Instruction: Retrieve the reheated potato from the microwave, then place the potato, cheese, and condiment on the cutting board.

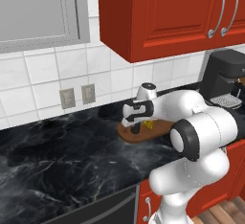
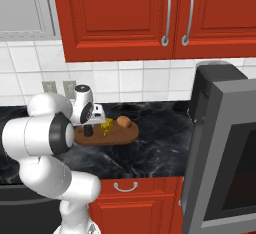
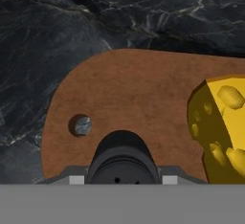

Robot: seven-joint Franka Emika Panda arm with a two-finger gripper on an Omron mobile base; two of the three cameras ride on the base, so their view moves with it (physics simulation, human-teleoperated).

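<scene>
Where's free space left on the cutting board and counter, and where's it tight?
Board: bare wood between the hanging hole and the cheese. The pincer is closed on the condiment at the hole end. Cheese and potato take up the far half. Counter: wide open black stone left of the board, below the outlets. Tight by the coffee machine.

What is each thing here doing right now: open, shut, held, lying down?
Condiment bottle: upright on the cutting board, held in the pincer.
Pincer: shut on the condiment bottle.
Cheese: resting on the cutting board.
Potato: lying on the cutting board.
Cutting board: flat on the counter.
Microwave: door swung open.
</scene>
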